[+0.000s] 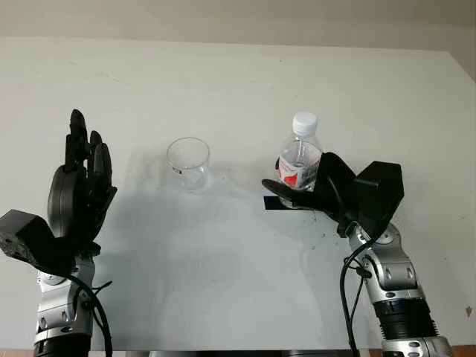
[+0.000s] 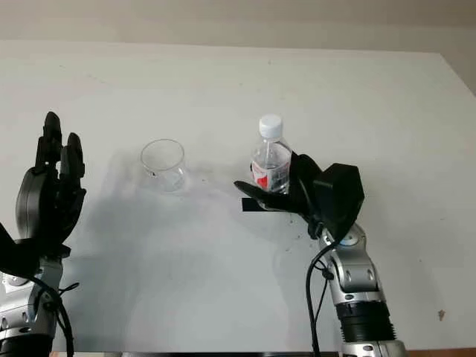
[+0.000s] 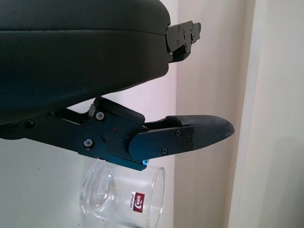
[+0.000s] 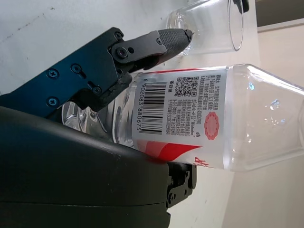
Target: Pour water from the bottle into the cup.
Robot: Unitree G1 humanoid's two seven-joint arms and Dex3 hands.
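Observation:
A clear plastic water bottle [image 1: 300,156] with a white cap and a red-and-white label stands upright on the white table [image 1: 223,275], right of centre. My right hand [image 1: 288,195] is wrapped around its lower half, palm against the label [image 4: 190,109] and one of its fingers [image 4: 156,40] across the other side. An empty clear glass cup [image 1: 187,163] stands upright to the bottle's left, a short gap away. My left hand [image 1: 82,167] is held up, open, to the left of the cup and apart from it; the cup [image 3: 123,199] shows beyond its fingers [image 3: 204,133].
A pale wall runs along the table's far edge. The table's right edge slants down at the far right. Bare tabletop lies in front of the cup and bottle, between my two arms.

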